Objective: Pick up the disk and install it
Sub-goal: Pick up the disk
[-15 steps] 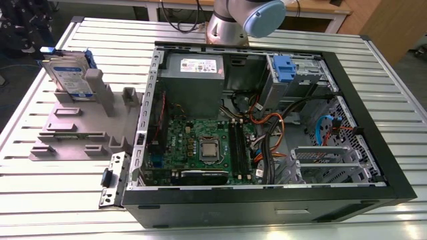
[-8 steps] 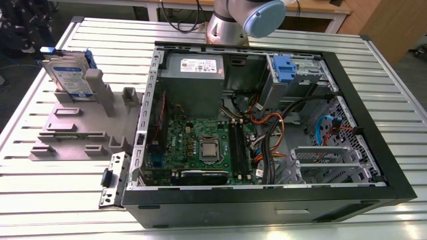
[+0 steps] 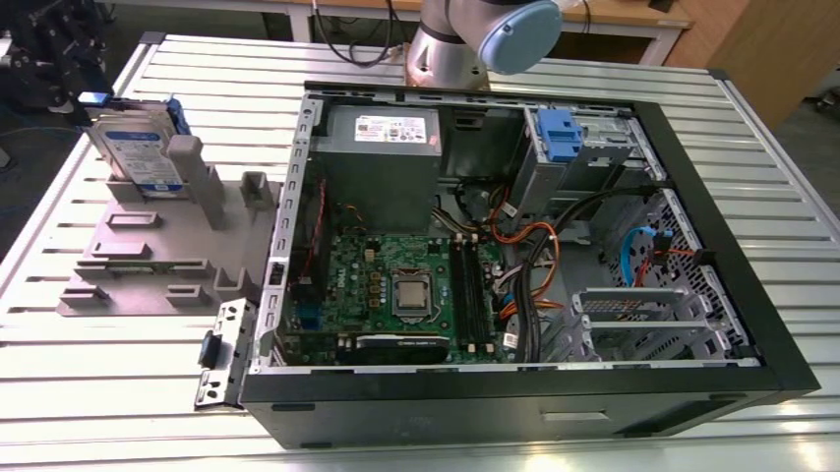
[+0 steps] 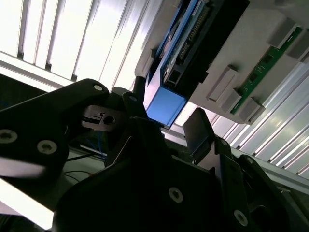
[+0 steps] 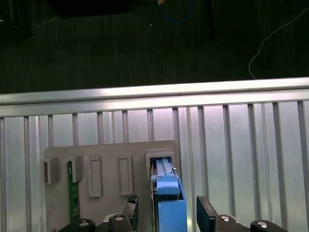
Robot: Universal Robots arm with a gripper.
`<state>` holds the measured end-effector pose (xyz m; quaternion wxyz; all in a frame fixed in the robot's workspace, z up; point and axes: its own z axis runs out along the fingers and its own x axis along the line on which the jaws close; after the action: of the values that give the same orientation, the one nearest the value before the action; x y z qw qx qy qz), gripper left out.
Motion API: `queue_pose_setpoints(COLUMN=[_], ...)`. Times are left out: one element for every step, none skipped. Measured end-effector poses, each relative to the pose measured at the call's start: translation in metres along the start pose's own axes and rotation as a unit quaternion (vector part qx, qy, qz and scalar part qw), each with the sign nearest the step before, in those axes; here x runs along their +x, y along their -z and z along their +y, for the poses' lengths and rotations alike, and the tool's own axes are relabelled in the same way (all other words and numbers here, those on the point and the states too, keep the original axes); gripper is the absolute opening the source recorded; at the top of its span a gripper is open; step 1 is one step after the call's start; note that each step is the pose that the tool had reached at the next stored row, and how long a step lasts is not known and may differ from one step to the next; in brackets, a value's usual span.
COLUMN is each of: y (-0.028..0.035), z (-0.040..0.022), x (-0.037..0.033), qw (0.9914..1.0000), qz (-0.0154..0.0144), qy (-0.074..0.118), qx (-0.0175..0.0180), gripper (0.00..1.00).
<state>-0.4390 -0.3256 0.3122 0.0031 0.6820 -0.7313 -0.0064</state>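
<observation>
Pick-up step, I think: the tool is open around the disk, ten o'clock from the computer case. Grabbing needs a straight squeeze.

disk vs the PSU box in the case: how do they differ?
The disk stands on edge in the grey holder outside the case; the power supply sits inside it. The disk is thinner, with a bright blue frame; the power supply is a bulkier plain grey box. Both carry a mostly white label.
</observation>
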Motion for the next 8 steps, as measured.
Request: queue_pose_setpoints(y=[-0.0016,-0.003,-0.0041,-0.0053,-0.0063,-0.0073,-0.0079,-0.0082], z=[0.0,0.0,-0.0001,-0.0001,-0.0001,-0.0001,-0.0001,-0.0001], x=[0.0,0.0,0.0,0.0001,0.0001,0.0,0.0,0.0], qw=[1.0,1.0,0.99999,0.99997,0.99989,0.99977,0.99963,0.99953], qz=[-0.0002,-0.0003,-0.0002,-0.0002,-0.0002,-0.0001,-0.0001,0.0], qy=[0.001,0.002,0.004,0.008,0.015,0.021,0.027,0.031], qx=[0.0,0.0003,0.0006,0.001,0.0013,0.0018,0.0021,0.0022], gripper=[0.59,0.59,0.59,0.59,0.59,0.59,0.59,0.59])
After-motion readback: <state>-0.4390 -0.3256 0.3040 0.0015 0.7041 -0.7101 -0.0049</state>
